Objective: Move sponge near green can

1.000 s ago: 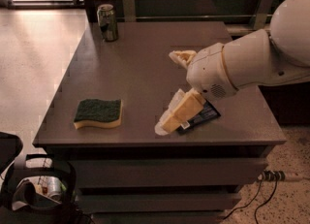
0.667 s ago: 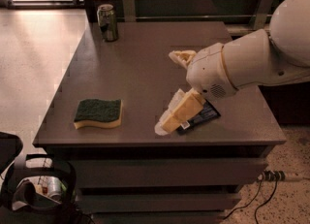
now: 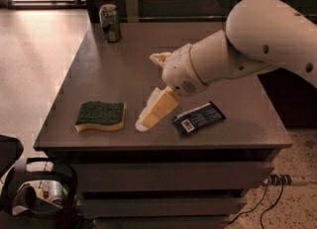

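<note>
You're working in dim, warm, brownish light. Daylight enters from beyond the far left corner of the desk (image 3: pixel 124 74), where the floor (image 3: pixel 34 59) is washed out pale and glaring. It lays a soft sheen over the desk's left side and a highlight on the rim of the green can (image 3: pixel 110 23) at that corner. The white arm (image 3: pixel 257 44) drops a broad soft shadow toward the near right edge. The hand (image 3: pixel 151 114), over the middle near the near edge, catches the light. Below the near edge everything sinks into dark.
</note>
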Robot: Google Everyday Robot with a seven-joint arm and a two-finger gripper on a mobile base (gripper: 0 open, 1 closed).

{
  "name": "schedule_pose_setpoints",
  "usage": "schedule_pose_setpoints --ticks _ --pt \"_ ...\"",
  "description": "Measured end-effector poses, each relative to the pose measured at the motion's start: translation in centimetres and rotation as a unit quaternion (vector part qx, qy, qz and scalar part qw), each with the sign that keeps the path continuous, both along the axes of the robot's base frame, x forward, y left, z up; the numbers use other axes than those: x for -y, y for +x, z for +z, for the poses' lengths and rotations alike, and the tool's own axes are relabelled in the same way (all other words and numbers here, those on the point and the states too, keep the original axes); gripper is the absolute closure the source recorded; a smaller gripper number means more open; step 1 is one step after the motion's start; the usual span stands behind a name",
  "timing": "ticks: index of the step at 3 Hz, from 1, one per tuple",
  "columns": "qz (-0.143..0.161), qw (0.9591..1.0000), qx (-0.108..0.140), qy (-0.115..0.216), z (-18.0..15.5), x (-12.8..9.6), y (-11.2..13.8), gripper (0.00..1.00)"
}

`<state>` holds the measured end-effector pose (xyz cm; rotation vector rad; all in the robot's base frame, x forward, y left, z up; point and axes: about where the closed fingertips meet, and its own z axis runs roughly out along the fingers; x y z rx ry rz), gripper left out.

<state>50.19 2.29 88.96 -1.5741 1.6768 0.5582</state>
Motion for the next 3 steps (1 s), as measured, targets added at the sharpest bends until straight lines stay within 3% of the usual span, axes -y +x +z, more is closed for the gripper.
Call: schedule_pose_setpoints --ticks 1,3 --pt "0.017 0.9998 -0.005 0.01 -2.0 -3.0 0.9 0.0" --pt "0.049 0.998 -0.031 0.025 -5.8 -6.9 0.9 0.0"
